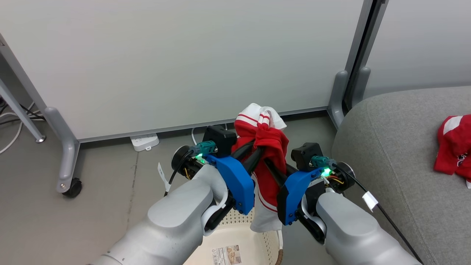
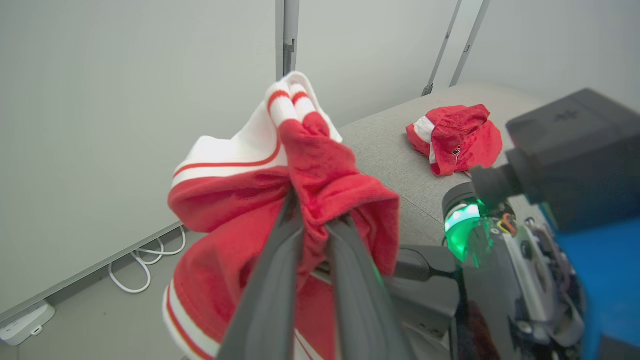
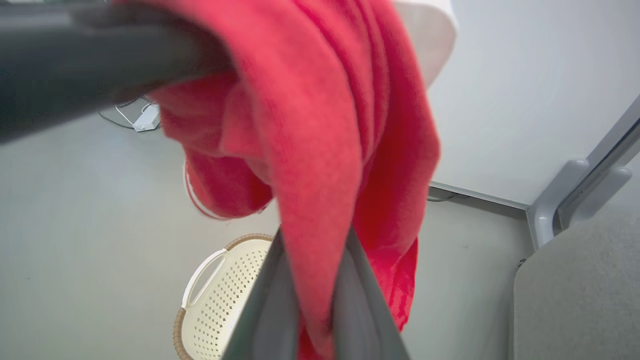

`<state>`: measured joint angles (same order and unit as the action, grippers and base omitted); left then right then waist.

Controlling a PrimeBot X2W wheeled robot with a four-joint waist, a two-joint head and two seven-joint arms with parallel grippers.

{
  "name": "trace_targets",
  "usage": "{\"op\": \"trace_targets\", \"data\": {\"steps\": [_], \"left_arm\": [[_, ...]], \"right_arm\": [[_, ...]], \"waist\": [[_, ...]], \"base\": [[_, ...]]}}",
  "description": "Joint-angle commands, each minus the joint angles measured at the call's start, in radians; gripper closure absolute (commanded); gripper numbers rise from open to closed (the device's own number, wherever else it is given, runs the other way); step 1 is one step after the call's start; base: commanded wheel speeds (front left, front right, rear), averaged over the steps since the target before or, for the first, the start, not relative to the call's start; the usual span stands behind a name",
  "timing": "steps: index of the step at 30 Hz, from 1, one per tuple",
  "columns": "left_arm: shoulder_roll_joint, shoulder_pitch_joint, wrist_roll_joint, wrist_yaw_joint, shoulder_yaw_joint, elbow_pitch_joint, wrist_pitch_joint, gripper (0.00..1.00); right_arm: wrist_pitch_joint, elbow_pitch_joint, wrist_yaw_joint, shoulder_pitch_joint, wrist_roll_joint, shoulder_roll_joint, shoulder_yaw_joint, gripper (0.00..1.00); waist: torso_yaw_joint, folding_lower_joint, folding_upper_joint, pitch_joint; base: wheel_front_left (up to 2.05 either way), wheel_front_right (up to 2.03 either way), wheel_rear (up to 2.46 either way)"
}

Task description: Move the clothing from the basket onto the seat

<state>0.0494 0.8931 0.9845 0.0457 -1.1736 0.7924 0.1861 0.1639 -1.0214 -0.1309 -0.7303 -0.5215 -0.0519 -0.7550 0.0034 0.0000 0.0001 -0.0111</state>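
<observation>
Jaws of left gripper [image 2: 314, 216] and right gripper [image 3: 312, 250] tight on red garment [image 1: 270, 141] above basket [image 3: 217, 300]

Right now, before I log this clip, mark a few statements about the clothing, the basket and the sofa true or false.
1. The left tool and right tool both clamp one red garment. True.
2. That red garment lies inside the basket. False: it hangs from the two tools, above the basket.
3. A second garment lies on the sofa. True.
4. The basket stands on the sofa. False: it stands on the floor beside the sofa.
</observation>
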Motion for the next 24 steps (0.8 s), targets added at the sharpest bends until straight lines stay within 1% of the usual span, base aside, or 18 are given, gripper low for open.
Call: {"op": "trace_targets", "data": {"steps": [1,2,12,18,24], "left_arm": [[0.002,0.010,0.000,-0.004,-0.005,0.002,0.004,0.04],[0.002,0.009,-0.001,-0.005,-0.007,0.002,0.008,0.00],[0.002,0.011,0.007,-0.010,-0.018,0.016,0.022,0.00],[0.003,0.001,-0.004,-0.011,-0.019,0.024,0.047,0.00],[0.036,-0.051,-0.039,-0.018,0.003,0.000,0.076,0.00]], "right_arm": [[0.008,-0.003,0.000,-0.015,-0.002,0.003,-0.004,1.00],[0.010,-0.005,0.000,-0.016,-0.006,0.003,-0.005,1.00],[0.024,-0.026,0.000,-0.030,-0.030,0.003,-0.033,1.00],[0.033,-0.038,0.000,-0.037,-0.042,0.003,-0.044,1.00],[0.044,-0.052,0.000,-0.042,-0.052,0.002,-0.049,1.00]], "waist": [[0.001,0.0000,-0.0001,0.000],[0.001,0.0000,-0.0001,-0.001],[0.006,0.0000,-0.0001,-0.003],[0.007,0.0000,-0.0001,0.000],[0.007,0.0000,-0.0001,0.003]], "base": [[0.00,0.00,0.00],[0.00,0.00,0.00],[0.00,0.00,0.00],[0.00,0.00,0.00],[0.00,0.00,0.00]]}}
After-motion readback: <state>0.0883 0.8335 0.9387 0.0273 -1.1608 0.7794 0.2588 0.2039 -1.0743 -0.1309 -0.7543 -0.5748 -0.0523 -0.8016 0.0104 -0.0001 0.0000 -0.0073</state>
